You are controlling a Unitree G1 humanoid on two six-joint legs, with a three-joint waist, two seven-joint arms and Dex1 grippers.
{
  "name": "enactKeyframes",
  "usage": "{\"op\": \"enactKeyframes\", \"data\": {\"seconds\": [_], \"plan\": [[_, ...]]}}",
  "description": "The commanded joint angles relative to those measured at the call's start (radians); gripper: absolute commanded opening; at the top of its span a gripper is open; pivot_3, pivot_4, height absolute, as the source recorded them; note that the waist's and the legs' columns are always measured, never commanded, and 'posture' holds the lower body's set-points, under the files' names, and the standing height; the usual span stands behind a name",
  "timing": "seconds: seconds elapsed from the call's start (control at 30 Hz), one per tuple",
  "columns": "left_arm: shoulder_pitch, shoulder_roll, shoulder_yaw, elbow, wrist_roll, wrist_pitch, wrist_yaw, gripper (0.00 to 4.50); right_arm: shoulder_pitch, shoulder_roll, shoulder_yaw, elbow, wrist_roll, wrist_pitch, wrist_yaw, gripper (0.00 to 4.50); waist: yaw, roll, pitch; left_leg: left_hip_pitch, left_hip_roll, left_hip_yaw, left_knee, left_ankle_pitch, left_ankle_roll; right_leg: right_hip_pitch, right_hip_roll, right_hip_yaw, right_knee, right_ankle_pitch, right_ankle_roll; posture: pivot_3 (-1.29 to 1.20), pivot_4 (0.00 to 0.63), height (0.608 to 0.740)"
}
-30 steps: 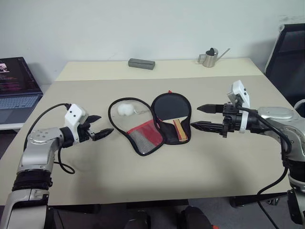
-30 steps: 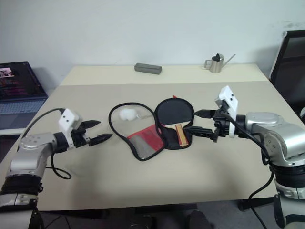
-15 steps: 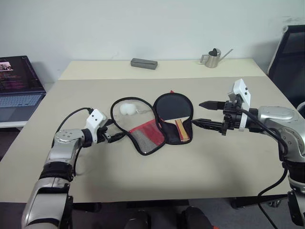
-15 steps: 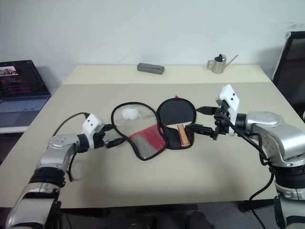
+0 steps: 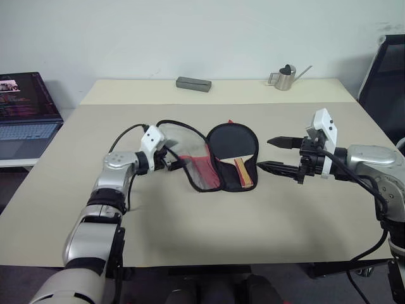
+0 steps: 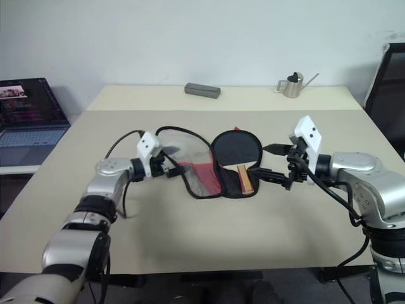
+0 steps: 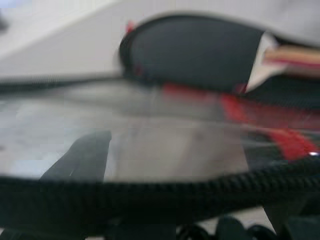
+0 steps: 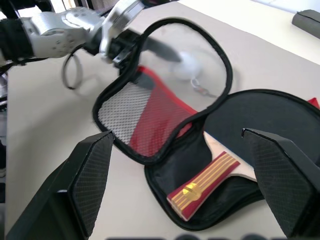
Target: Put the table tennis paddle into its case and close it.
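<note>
The table tennis paddle (image 5: 231, 147) lies flat inside the open half of its case (image 5: 215, 158), near the middle of the beige surface (image 5: 209, 221). Its long axis runs from the far side to the near side: the round black blade is at the far end and the red-and-yellow striped handle (image 5: 241, 171) points toward the robot, a little to its right. The other half of the case, the flap (image 5: 190, 155) with the red panel and the mesh, is lifted from the surface and stands tilted on the left of the paddle. The left end effector (image 5: 169, 163) is at the rim of this flap with its fingers apart; in the left wrist view the black zip edge (image 7: 160, 192) crosses just in front of them, but I cannot tell if they press on it. The right end effector (image 5: 273, 155) hovers just beside the right edge of the case, wide open and holding nothing. At the far edge of the surface there are a grey block (image 5: 192, 83) and a small metal watering can (image 5: 283, 77). A laptop (image 5: 25, 114) stands on the left, a black chair (image 5: 386, 69) on the right, and a pale wall is behind.
</note>
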Motion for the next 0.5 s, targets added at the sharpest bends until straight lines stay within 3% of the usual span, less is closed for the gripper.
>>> {"op": "enactKeyframes", "data": {"seconds": [0.03, 0.5], "plan": [[-0.093, -0.042, -0.019, 0.056, 0.026, -0.046, -0.008, 4.50, 0.012, -0.031, -0.050, -0.053, 0.040, 0.014, 0.000, 4.47, 0.000, 0.000, 0.000, 0.000, 0.000, 0.000, 0.001, 0.000, 0.000, 0.000, 0.000, 0.000, 0.000, 0.000, 0.000, 0.00, 0.150, 0.740], [-0.193, -0.252, -0.057, 0.237, 0.100, -0.115, 0.023, 4.50, 0.070, -0.055, -0.094, -0.125, 0.113, 0.064, -0.063, 4.47, -0.003, -0.002, 0.001, 0.000, 0.000, 0.000, 0.005, -0.001, 0.001, 0.002, 0.000, -0.001, 0.001, 0.001, 0.002, 0.00, 0.150, 0.740]]}}
